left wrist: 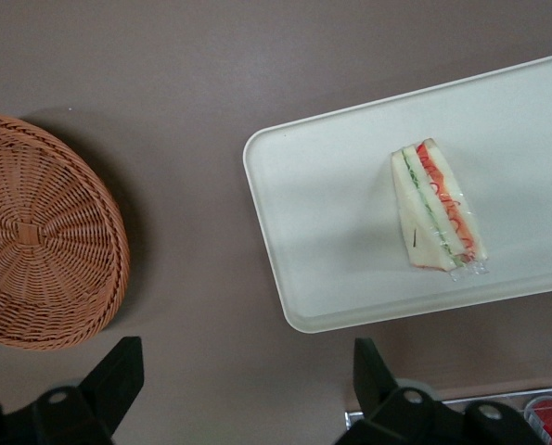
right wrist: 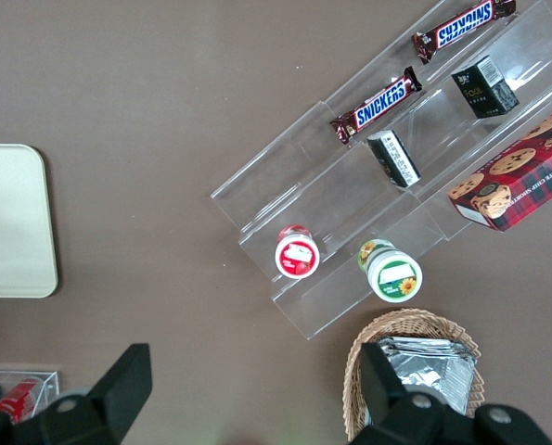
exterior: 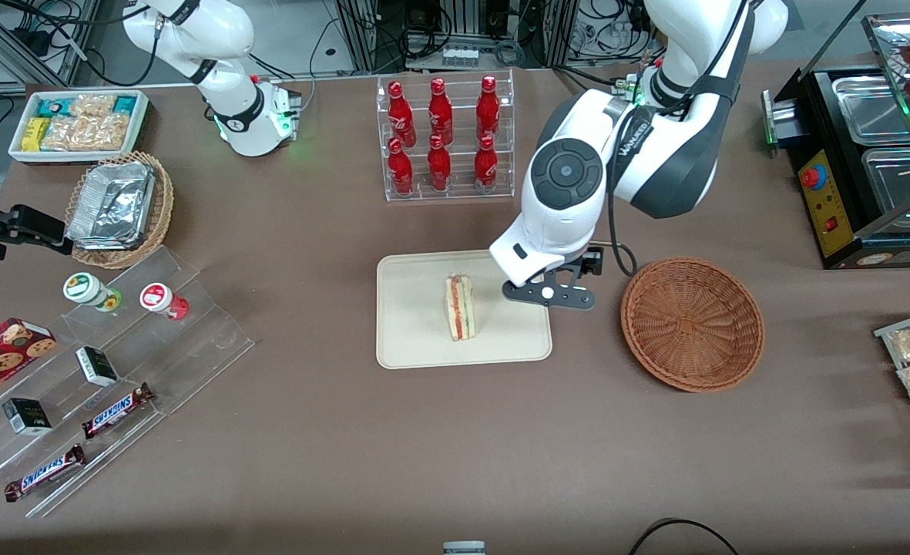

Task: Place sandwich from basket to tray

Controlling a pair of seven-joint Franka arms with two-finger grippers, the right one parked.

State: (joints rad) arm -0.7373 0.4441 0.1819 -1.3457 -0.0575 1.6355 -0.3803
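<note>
Tool (left wrist: 243,389) spread apart and holding nothing, up above the tabletop (exterior: 424,447) between tray (exterior: 408,339) and basket (exterior: 692,324). Sandwich (exterior: 460,307) lying on the tray, basket bare. Placement apparently done; only withdrawal left.

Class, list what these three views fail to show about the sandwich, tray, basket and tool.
- Tool: the front view shows its fingers under the arm; the wrist view shows them open, above the table between basket and tray.
- Tray: one corner sits under the arm in the front view; both wrist views cut it off.
- Basket: cut off in the wrist view.
- Sandwich: underside unseen, label too small.
</note>
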